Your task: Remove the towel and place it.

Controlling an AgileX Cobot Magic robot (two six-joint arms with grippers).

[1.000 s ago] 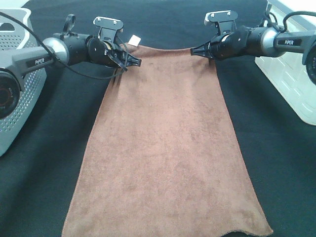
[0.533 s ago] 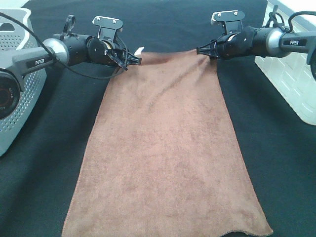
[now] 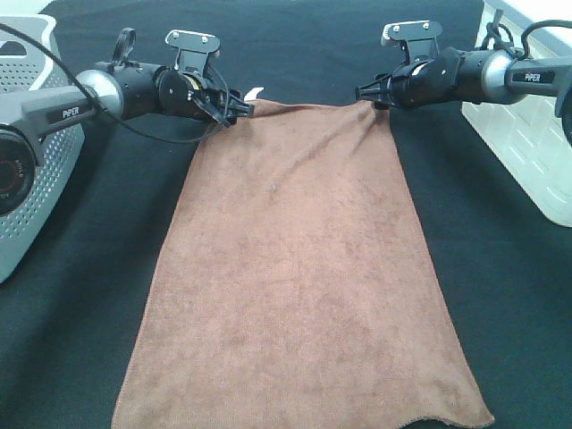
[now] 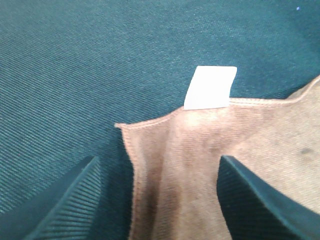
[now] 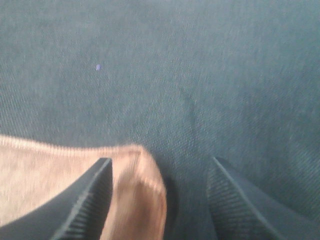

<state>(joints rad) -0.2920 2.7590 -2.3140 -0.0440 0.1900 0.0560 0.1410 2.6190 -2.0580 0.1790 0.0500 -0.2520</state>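
The reddish-brown towel [image 3: 304, 268] lies flat on the black table cloth [image 3: 80, 268], running from the far middle to the near edge. Its white tag [image 3: 254, 92] sticks out at the far left corner. My left gripper [image 3: 239, 108] is at that corner. In the left wrist view it [image 4: 157, 200] is open, with the bunched towel corner [image 4: 200, 165] and tag [image 4: 210, 87] between the fingers. My right gripper [image 3: 365, 92] is at the far right corner. In the right wrist view it [image 5: 160, 200] is open, with the towel corner [image 5: 55, 180] beside one finger.
A grey perforated basket [image 3: 36, 179] stands at the left edge. A white perforated bin [image 3: 527, 134] stands at the right edge. Black cloth shows on both sides of the towel and behind it.
The towel's far edge has drawn slightly nearer and its tag still sticks up. My right gripper has shifted slightly right; the left gripper has barely moved.
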